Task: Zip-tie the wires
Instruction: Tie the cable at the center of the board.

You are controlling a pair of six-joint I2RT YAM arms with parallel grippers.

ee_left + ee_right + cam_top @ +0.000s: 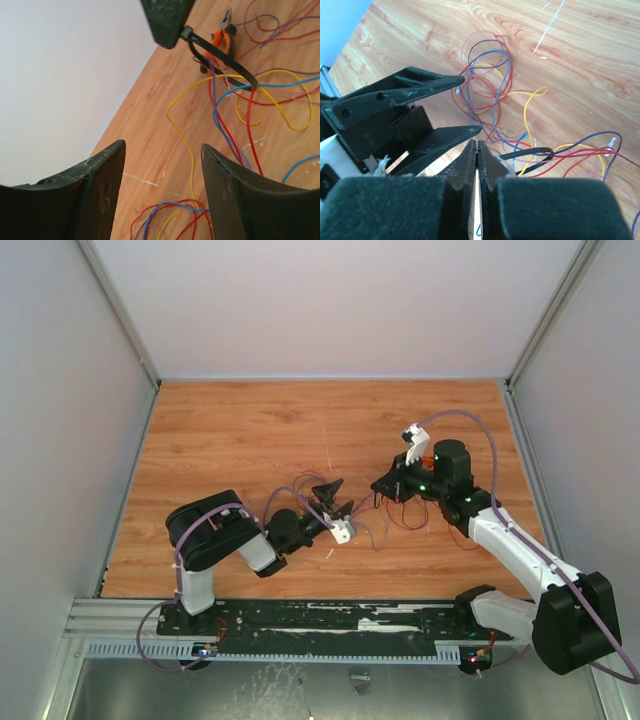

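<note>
So right pincer (477, 146) is shut on zip tie (227, 61) mid-bench (250, 430); tail slants over wires (217, 117), off to the right of left pincer (162, 147), open and empty.

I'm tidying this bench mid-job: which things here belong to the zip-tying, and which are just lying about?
Job:
- wires
- zip tie, pinched in the shut right gripper
- left gripper, open over the wires

Lying about:
- pliers, no gripper on them

Tangled coloured wires (485, 87) sprawl flat; black zip tie (225, 57) apparently loops some.
</note>
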